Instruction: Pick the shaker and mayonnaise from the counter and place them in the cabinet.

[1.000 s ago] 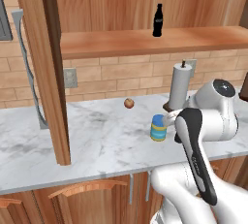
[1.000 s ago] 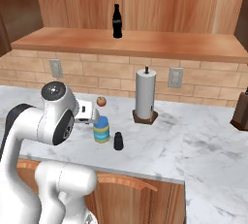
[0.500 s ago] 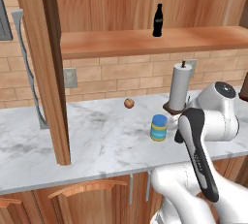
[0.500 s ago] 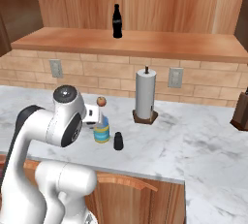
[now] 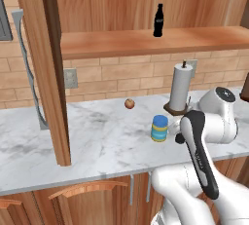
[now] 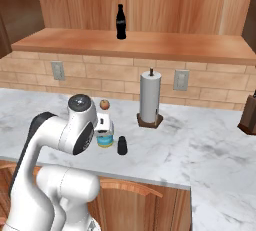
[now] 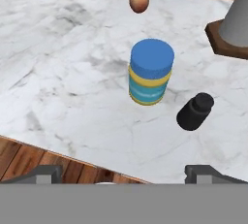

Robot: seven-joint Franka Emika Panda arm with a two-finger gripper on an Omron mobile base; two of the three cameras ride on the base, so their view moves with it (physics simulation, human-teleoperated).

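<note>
**Open gripper above the jar and shaker**

My gripper (image 7: 123, 172) hangs over the front part of the counter (image 7: 58, 63) with its jaws spread wide — nothing sits between them, and I hold nothing. Through my hand camera I look down on the mayonnaise (image 7: 150, 78), a stout jar with a blue lid and yellow-and-blue bands, standing upright on the marble. Just beside it stands the shaker (image 7: 195, 112), small and black, close to the jar but not touching it. Beyond the jar lies an apple (image 7: 139, 1), well apart from both, and the wooden foot of the paper-towel holder (image 7: 226, 36) shows at the corner.

From the right base camera, the shaker (image 6: 122, 145) stands clear on the counter (image 6: 200, 145), the mayonnaise (image 6: 104, 139) is partly hidden behind my arm, and the paper-towel roll (image 6: 150, 97) rises further back near the brick wall. From the left base camera, the mayonnaise (image 5: 159, 128) stands near the front of the counter (image 5: 97, 136) — my gripper is just beside it. Above, the cabinet (image 5: 146, 41) carries a cola bottle (image 5: 158, 20) on its shelf; both task items are on the counter.
</note>
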